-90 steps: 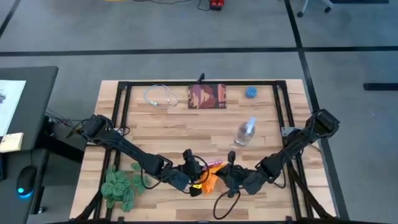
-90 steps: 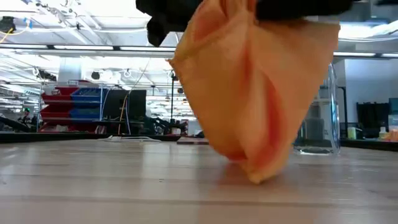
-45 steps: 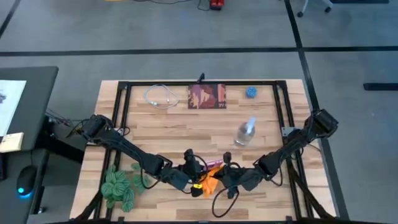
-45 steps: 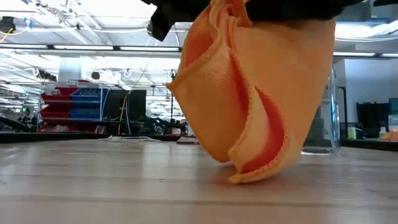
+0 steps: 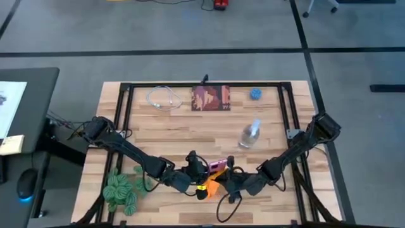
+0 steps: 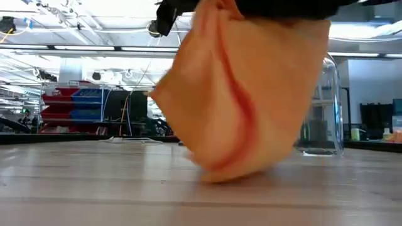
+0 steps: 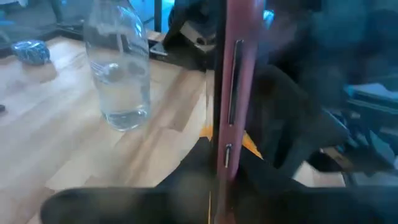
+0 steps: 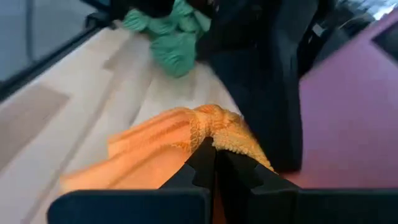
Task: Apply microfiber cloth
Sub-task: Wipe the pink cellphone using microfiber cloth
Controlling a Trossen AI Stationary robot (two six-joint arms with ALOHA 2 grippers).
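Now the microfiber cloth (image 6: 242,100) hangs fuller and rounder in the low view than half a second ago; its folded lower edge has swung toward the left and just brushes the table (image 6: 94,188). From above, the right gripper (image 5: 229,181) has edged closer to the left gripper (image 5: 201,175), and the pink-edged phone (image 5: 218,166) between them shows more plainly.

The right gripper's fingers (image 8: 208,163) are pressed together on a bunched corner of the orange cloth (image 8: 186,140), which drapes down near the table's front edge. The left gripper is clamped on the phone (image 7: 231,93), held on edge, its thin side running straight up between the fingers.

Both arms reach low from the table's side edges and meet at the middle of the front edge. Beside the left arm lies a green knotted bundle (image 5: 121,188). Farther back stands a clear bottle (image 5: 249,134); along the far edge lie a coiled cable (image 5: 162,98), a dark red-brown printed square (image 5: 211,98) and a small blue object (image 5: 255,94).
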